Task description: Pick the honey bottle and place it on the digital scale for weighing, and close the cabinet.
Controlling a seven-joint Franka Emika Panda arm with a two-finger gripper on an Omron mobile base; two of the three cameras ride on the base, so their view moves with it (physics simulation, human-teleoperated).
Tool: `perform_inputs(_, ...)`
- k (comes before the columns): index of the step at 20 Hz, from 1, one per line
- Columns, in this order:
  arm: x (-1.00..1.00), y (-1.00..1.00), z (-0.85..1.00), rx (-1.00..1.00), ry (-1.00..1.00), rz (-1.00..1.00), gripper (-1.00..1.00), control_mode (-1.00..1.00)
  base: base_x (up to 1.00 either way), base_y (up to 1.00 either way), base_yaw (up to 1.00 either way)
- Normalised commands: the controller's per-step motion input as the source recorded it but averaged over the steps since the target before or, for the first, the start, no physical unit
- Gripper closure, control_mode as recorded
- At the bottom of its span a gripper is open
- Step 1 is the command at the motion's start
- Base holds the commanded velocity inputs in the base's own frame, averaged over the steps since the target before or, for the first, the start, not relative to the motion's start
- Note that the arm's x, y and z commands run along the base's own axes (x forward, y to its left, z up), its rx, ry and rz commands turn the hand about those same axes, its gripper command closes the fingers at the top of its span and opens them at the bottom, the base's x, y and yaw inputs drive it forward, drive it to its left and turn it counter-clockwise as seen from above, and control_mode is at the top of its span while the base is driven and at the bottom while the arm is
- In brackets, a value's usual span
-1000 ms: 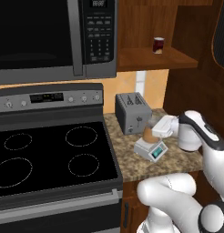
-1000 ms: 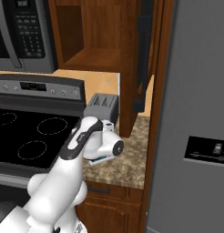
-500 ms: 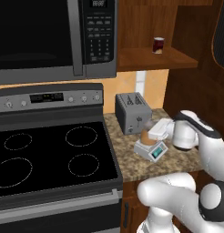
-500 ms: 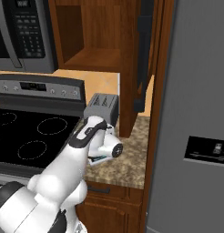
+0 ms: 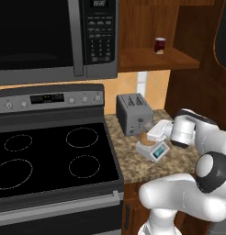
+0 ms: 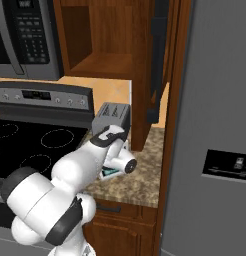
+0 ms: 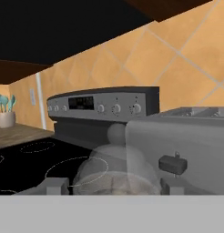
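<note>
— Left base view: where does the honey bottle [image 5: 145, 137] sit?

— Right of centre in that frame, on the digital scale [image 5: 154, 149], just in front of the toaster [image 5: 133, 113] on the counter [image 5: 147, 165]. The gripper [image 5: 151, 134] is right against it, reaching in from the right side of the frame.

— So what would doing this step well look like?

— Judging by that, the bottle looks placed or nearly so. A clean release means spreading the fingers fully and backing straight away, so the bottle is not tipped off the small platform or knocked into the toaster.

— And the jaws?

— In the hand view the two finger tips stand either side of the bottle's rounded body [image 7: 114, 170] at bottom centre. Whether they pinch it or have let go cannot be told.

— The arm's pose?

— Folded low: the forearm runs level from the right edge toward the centre, wrist turned so the hand points sideways toward the stove [image 5: 50, 156].

— What remains?

— The cabinet [image 5: 151, 27], top right, has its door [image 6: 160, 55] swung open in the right base view.
</note>
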Motion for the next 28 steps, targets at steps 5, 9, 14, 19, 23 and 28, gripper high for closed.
perform_inputs(5,0.21,-0.07,-0.15,0.0,-0.04,0.0,1.0,-1.0,0.0,0.0,0.0)
perform_inputs(9,0.0,0.0,0.06,0.0,-0.01,0.0,1.0,-1.0,0.0,0.0,0.0)
perform_inputs(14,0.0,-0.09,0.24,0.0,-0.01,0.0,1.0,-1.0,0.0,0.0,0.0)
perform_inputs(19,0.0,-0.11,0.02,0.0,0.0,0.0,1.0,-1.0,0.0,0.0,0.0)
perform_inputs(23,0.02,0.0,0.0,0.0,0.0,-0.03,-1.0,-1.0,0.0,0.0,0.0)
perform_inputs(28,0.0,0.0,0.0,0.0,-0.07,0.0,-1.0,-1.0,0.0,0.0,0.0)
